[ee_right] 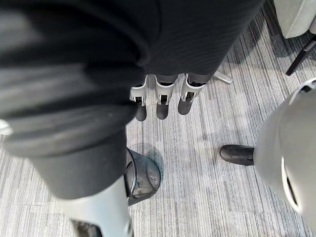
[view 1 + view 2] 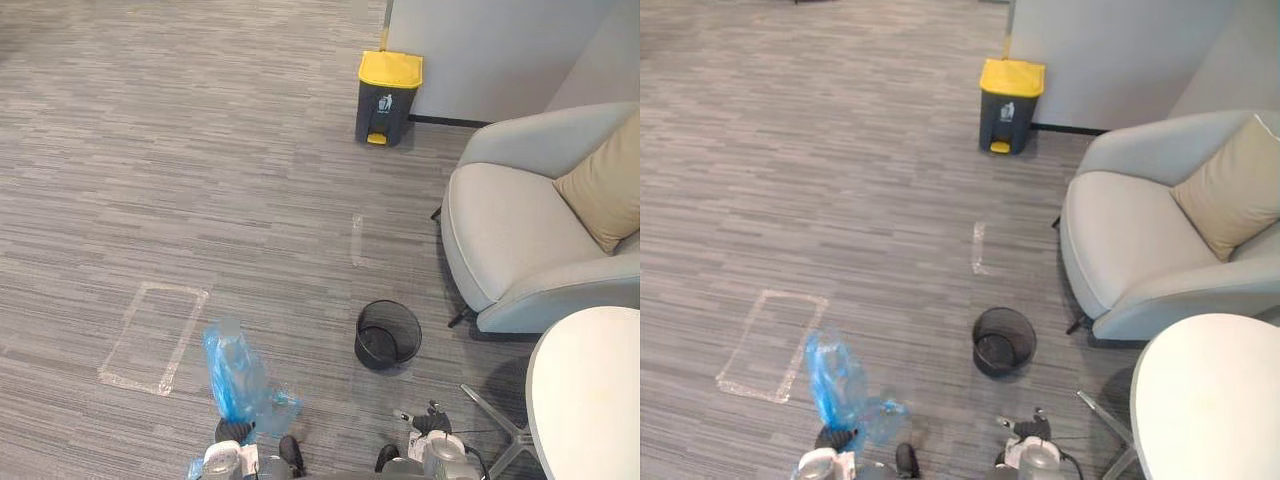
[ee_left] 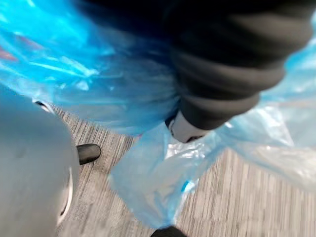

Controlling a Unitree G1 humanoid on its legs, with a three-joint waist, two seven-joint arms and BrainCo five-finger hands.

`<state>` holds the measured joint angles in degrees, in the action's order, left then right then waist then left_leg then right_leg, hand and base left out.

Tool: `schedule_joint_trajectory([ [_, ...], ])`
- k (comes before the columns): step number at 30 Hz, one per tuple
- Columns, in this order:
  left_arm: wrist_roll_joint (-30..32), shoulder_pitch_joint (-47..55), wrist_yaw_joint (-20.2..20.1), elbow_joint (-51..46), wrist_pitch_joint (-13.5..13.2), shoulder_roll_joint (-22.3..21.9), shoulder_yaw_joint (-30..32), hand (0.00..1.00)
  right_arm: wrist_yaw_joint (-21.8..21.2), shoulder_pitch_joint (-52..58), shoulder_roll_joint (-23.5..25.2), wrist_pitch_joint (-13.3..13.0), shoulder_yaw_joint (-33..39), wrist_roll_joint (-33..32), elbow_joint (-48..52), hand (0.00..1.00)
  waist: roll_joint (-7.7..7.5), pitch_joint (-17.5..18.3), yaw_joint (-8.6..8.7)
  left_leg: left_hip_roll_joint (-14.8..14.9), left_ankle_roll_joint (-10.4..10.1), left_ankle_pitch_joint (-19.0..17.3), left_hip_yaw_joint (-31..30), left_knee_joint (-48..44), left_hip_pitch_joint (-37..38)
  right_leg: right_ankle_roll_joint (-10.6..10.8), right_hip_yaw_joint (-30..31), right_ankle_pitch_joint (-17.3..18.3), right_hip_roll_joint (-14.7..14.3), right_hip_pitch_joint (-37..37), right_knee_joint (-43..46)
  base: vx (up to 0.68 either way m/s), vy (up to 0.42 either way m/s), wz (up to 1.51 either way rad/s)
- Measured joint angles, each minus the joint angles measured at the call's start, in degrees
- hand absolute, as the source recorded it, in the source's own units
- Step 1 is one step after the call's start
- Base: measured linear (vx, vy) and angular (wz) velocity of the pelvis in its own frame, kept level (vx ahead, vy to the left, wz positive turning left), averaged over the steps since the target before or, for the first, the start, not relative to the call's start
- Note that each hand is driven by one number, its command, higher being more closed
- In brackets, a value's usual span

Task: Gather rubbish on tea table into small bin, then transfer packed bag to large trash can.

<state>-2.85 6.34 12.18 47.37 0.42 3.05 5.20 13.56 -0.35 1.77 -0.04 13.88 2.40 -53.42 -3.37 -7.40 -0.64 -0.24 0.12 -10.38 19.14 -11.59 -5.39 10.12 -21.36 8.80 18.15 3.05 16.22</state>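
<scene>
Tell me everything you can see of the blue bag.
The blue bag is thin, translucent, crinkled plastic, with something pale showing through near its far end. It bunches at the left hand. The wrist view shows plastic draped round that hand's dark ribbed cover, with a loose flap hanging below. It is over the grey carpet, left of the black mesh bin and apart from it. Whether it touches the carpet cannot be told.

Both eye views look steeply down from the head onto the carpet floor (image 2: pixel 200 150), sharing the yellow-lidded trash can (image 2: pixel 388 97) at 12 o'clock, the armchair (image 2: pixel 510 240) at 2, the black mesh bin (image 2: pixel 388 335) near centre and the round white worktop (image 2: pixel 590 400) at 4. The left wrist view presses close against the blue plastic bag (image 3: pixel 148 182). The right wrist view faces down past its fingers (image 1: pixel 163 98) to that same bin.
</scene>
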Motion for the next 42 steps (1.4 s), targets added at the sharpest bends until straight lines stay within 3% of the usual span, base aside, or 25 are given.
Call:
schedule_joint_trajectory([
  [2, 0.02, -0.01, 0.00, -0.13, 0.02, -0.13, 0.01, 1.00, -0.03, 0.40, -0.18, -0.02, -0.03, 0.03, 0.84, 0.00, 0.92, -0.65, 0.34, 0.12, 0.48, -2.68, -1.84, -3.00, 0.28, -2.72, 4.28, -1.32, 1.35, 3.75, 11.62, 0.15, 0.094, 0.45],
  [3, 0.01, 0.11, 0.00, -1.55, 0.00, -0.59, 0.23, 1.00, -0.01, 0.65, -0.02, -0.05, 0.02, -0.03, 1.01, 0.00, 1.62, -1.21, 0.59, 0.86, 1.25, -3.90, -3.49, -4.18, 1.69, -6.71, 10.78, -4.09, 0.27, 9.65, 23.12, 0.21, 0.150, 0.53],
  [5, 0.00, -0.04, 0.07, -1.73, 0.03, -0.38, 0.56, 1.00, -0.04, 1.07, 0.62, -0.43, 0.25, -0.06, 3.07, 0.00, 1.45, -1.24, 0.65, 1.70, 1.25, -5.86, -5.79, -5.26, 2.15, -4.79, 15.35, 0.92, -4.08, 13.99, 28.66, 0.30, 0.068, 0.60],
  [7, -0.03, -0.33, 0.05, -1.72, 0.04, -0.43, 0.48, 1.00, -0.04, 0.84, 1.00, -0.77, 0.38, -0.13, 3.06, 0.00, 0.78, -1.24, 0.65, 1.66, 0.54, -7.84, -7.25, -5.12, 3.98, -5.35, 14.14, 3.60, -7.26, 16.68, 27.05, 0.34, -0.008, 0.47],
  [10, -0.03, -1.45, 0.03, -1.72, 0.07, -1.61, 0.48, 1.00, -0.04, 0.95, 0.89, -0.72, 0.78, -0.16, 3.22, 0.00, 1.48, -1.67, 0.77, 1.30, 0.25, -9.91, -8.31, -3.85, 8.83, -6.63, 8.87, 3.77, -10.75, 20.09, 19.38, 0.42, -0.022, 0.32],
  [12, -0.01, -1.90, -0.07, -1.74, -0.01, -1.63, 0.43, 1.00, -0.04, 1.56, 0.91, -0.67, 1.70, -0.17, 3.21, 0.00, 1.41, -1.39, 1.53, 0.63, -0.96, -10.94, -10.52, -0.92, 13.28, -10.88, 8.79, 0.18, -13.12, 19.62, 13.11, 0.55, -0.073, 0.72],
  [14, 0.00, -2.72, -0.09, -2.15, 0.04, -3.17, 0.46, 1.00, 0.00, 1.64, -0.27, -0.47, 1.77, -0.18, 3.45, 0.00, 4.13, -0.90, 1.68, 3.78, -2.75, -10.54, -11.88, -8.94, 11.98, -13.38, 5.26, 1.89, -13.98, 15.99, 13.14, 0.74, -0.113, 0.66],
  [15, 0.00, -3.04, -0.10, -2.19, 0.06, -3.75, 0.55, 1.00, -0.06, 1.53, -0.41, -0.45, 1.62, -0.18, 3.96, 0.00, 5.03, -1.13, 1.78, 4.85, -4.24, -9.09, -11.83, -16.19, 9.05, -13.55, 4.10, 2.15, -14.53, 13.71, 11.47, 0.67, -0.119, 0.38],
  [16, 0.00, -3.11, -0.17, -2.46, 0.06, -4.34, 0.74, 1.00, -0.04, 1.63, -0.10, -0.24, 1.50, -0.20, 4.74, 0.00, 5.52, -1.19, 1.62, 6.08, -4.80, -4.17, -11.78, -27.11, 5.04, -13.73, 4.11, 2.28, -15.67, 9.65, 7.88, 0.64, -0.122, 0.15],
  [17, 0.00, -2.58, -0.29, -3.16, 0.03, -4.83, 1.35, 1.00, 0.01, 1.43, 0.62, -0.21, 0.58, -0.26, 5.28, 0.00, 5.38, -1.38, 0.93, 8.33, -4.78, -2.94, -10.89, -37.38, 1.11, -13.81, 4.96, 2.34, -16.71, 4.59, 3.87, 0.63, -0.082, -0.09],
  [19, -0.04, -2.23, -0.70, -3.49, 0.04, -5.06, 1.79, 1.00, 0.05, 0.98, 1.43, -0.20, -0.10, -0.37, 5.27, 0.00, 4.78, -1.81, 0.41, 10.13, -3.85, -4.41, -8.75, -43.79, -2.12, -13.94, 6.99, 2.42, -17.34, -2.01, -0.25, 0.64, -0.017, -0.27],
  [20, -0.06, -2.31, -1.21, -4.01, 0.04, -5.08, 1.77, 1.00, 0.14, 0.18, 1.88, -0.17, -0.11, -0.74, 5.25, 0.00, 4.22, -1.90, 0.14, 10.88, -2.21, -5.92, -7.05, -44.16, -5.78, -13.94, 8.37, 2.42, -16.94, -5.45, -2.41, 0.51, 0.047, -0.37],
  [22, -0.02, -2.35, -1.20, -4.94, 0.00, -5.09, 1.95, 1.00, 0.41, -1.31, 2.07, -0.17, -0.02, -0.86, 5.26, 0.00, 3.64, -2.13, -0.62, 11.76, -1.42, -7.32, -5.26, -39.41, -11.08, -13.94, 10.21, 2.42, -15.97, -7.50, -3.14, 0.50, 0.134, -0.53],
  [24, -0.01, -2.54, -1.18, -5.08, 0.01, -5.53, 2.76, 1.00, 0.79, -2.33, 2.51, -0.15, 0.61, -1.24, 5.26, 0.00, 3.39, -2.82, -1.19, 10.93, -1.64, -6.34, -5.97, -27.53, -14.75, -12.94, 12.70, 3.00, -13.72, -9.72, -2.30, 0.46, 0.262, -0.66],
  [25, 0.00, -2.37, -1.16, -5.33, -0.04, -5.84, 2.74, 1.00, 0.90, -2.06, 2.46, -0.14, 0.81, -1.29, 5.32, 0.00, 3.58, -2.72, -1.63, 10.17, -2.19, -3.09, -7.50, -20.66, -14.48, -11.15, 13.83, 4.10, -12.84, -10.28, -1.04, 0.35, 0.248, -0.73],
  [26, -0.04, -2.10, -1.11, -5.55, -0.08, -6.39, 2.42, 1.00, 1.08, -1.33, 2.17, -0.15, 1.32, -1.29, 5.51, 0.00, 4.80, -2.07, -2.05, 10.15, -2.95, 5.22, -10.79, -10.85, -13.65, -8.42, 14.89, 5.92, -13.04, -10.54, 0.39, 0.51, 0.385, -0.71],
  [27, 0.00, -3.58, -0.89, -4.09, 0.09, -5.24, 3.03, 1.00, 0.67, -0.91, 1.94, 0.48, 0.47, -1.35, 4.77, 0.00, 2.17, -1.42, -2.32, 7.87, -3.15, 4.10, -9.94, -14.59, -13.60, -6.70, 18.07, 7.78, -9.78, -10.88, 1.54, 0.43, 0.318, -0.53],
  [29, 0.01, -4.49, -0.93, -4.09, -0.04, -5.04, 2.94, 1.00, 0.72, -0.67, 2.09, 0.49, 1.29, -1.33, 5.00, 0.00, 1.70, -1.26, -2.41, 7.74, -2.51, 2.06, -8.33, -15.76, -13.35, -7.27, 19.84, 6.48, -9.35, -10.13, 2.27, 0.34, 0.266, -0.43],
  [31, 0.06, -4.82, -0.89, -4.02, 0.03, -4.95, 2.76, 1.00, 0.70, -1.25, 2.20, 0.32, 1.61, -1.22, 5.28, 0.00, 1.22, -1.21, -2.56, 7.79, -1.48, -1.01, -4.08, -15.85, -10.34, -5.40, 22.33, 3.62, -7.55, -7.73, 7.12, 0.35, 0.287, -0.91],
  [33, 0.07, -3.14, -0.78, -3.80, 0.32, -4.90, 2.54, 1.00, 0.51, -1.26, 2.37, 0.42, 1.56, -1.16, 5.08, 0.00, 1.45, -1.45, -2.68, 7.82, -1.31, -3.29, 1.62, -12.32, -3.23, -2.17, 24.47, -2.04, -5.53, 0.48, 23.74, 0.25, 0.183, -1.27],
  [34, 0.02, -2.77, -0.49, -3.69, 0.41, -4.77, 2.25, 1.00, 0.54, -1.10, 2.14, 0.41, 1.60, -1.12, 5.09, 0.00, 1.82, -1.67, -2.44, 7.90, -1.54, -3.94, 2.57, -11.26, -0.74, -1.77, 24.06, -1.68, -5.34, 2.98, 28.92, 0.23, 0.113, -0.97],
  [37, -0.17, -3.16, 0.17, -3.17, 0.44, -4.01, 1.45, 1.00, 0.49, 1.27, 2.18, 0.94, 1.15, -0.13, 4.52, 0.00, 2.34, -1.81, -1.56, 8.46, -2.65, -5.85, 5.58, -7.01, 6.16, -5.09, 16.01, 2.78, -5.33, 12.23, 36.38, 0.28, 0.025, -0.50],
  [39, -0.23, -4.05, 0.16, -1.84, 0.41, -3.59, 1.04, 1.00, 0.50, 1.35, 1.90, 1.13, 1.43, -0.12, 4.56, 0.00, 2.04, -1.70, -0.77, 8.87, -3.87, -6.54, 6.39, -5.10, 8.79, -6.47, 10.63, 4.20, -5.98, 16.53, 31.32, 0.32, -0.077, -0.23],
  [41, -0.23, -4.80, 0.13, 0.93, 0.34, -2.91, -0.04, 1.00, 0.64, 0.86, 1.89, 0.76, 1.74, 0.01, 3.42, 0.00, 1.37, -1.27, 0.70, 8.53, -5.80, -5.97, 6.89, -1.83, 12.02, -7.70, 6.29, 0.96, -8.32, 17.59, 15.14, 0.42, -0.148, 0.08],
  [42, -0.22, -4.75, 0.05, 1.61, 0.32, -1.90, -0.29, 1.00, 0.62, 1.16, 1.91, 0.65, 1.62, 0.03, 2.02, 0.00, 0.08, -0.81, 0.88, 6.91, -6.41, -5.98, 5.88, -0.64, 13.28, -9.61, 6.72, -4.44, -8.88, 17.39, 8.45, 0.45, -0.151, 0.10],
])
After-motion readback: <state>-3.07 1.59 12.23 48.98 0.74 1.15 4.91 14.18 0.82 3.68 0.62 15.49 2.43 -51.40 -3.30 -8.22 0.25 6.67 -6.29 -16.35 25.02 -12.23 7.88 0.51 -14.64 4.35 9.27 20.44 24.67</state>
